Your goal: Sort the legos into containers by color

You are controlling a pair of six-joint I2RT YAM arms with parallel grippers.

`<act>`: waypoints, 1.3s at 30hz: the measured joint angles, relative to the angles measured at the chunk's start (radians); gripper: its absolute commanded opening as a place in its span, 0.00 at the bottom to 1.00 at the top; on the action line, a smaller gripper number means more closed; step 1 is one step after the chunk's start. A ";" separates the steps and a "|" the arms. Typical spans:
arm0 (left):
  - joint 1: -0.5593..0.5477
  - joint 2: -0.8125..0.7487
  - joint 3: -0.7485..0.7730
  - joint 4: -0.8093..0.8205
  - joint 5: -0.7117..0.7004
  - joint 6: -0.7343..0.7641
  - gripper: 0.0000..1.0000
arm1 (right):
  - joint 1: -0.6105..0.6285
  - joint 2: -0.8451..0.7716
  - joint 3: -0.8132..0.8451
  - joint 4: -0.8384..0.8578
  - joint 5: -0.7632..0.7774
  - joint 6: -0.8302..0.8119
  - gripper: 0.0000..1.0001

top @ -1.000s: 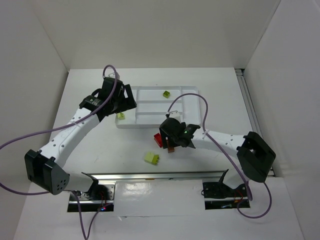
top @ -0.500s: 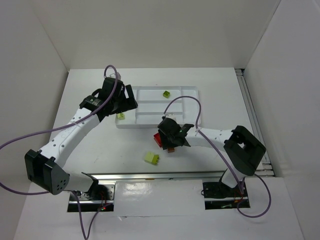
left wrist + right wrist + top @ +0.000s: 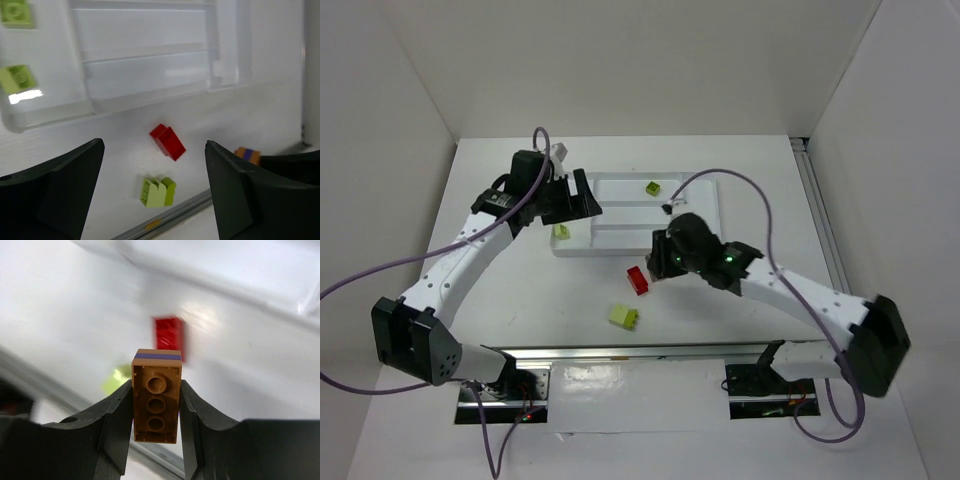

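My right gripper (image 3: 156,407) is shut on a brown-orange lego (image 3: 156,402) with a purple stripe, held off the table with its hollow underside towards the camera. In the top view that gripper (image 3: 668,260) hangs just off the tray's near edge. Below it lie a red lego (image 3: 637,279) and a pale yellow-green lego (image 3: 624,317). The white tray (image 3: 620,211) holds one lime lego (image 3: 653,187) in a far compartment and two more at its left end. My left gripper (image 3: 576,197) is open above the tray's left end, with nothing between its fingers.
A metal rail (image 3: 650,350) runs along the table's near edge, close to the pale yellow-green lego. White walls enclose the table on three sides. The left wrist view shows the red lego (image 3: 167,142) and the yellow-green one (image 3: 157,190) between its open fingers.
My right gripper has shut on the brown-orange lego and lifted it from beside the red one, swinging up and towards the tray. The left gripper shifted slightly and stays open.
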 measured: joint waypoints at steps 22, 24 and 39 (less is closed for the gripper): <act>-0.082 -0.140 -0.263 0.696 1.040 0.133 0.90 | -0.098 -0.410 0.108 0.010 -0.555 -0.053 0.34; -0.105 -0.165 -0.273 0.715 1.067 0.154 0.90 | -0.098 -0.410 0.108 0.014 -0.572 -0.050 0.35; -0.204 -0.168 -0.257 0.682 1.117 0.275 0.79 | -0.098 -0.367 0.108 0.067 -0.655 -0.027 0.35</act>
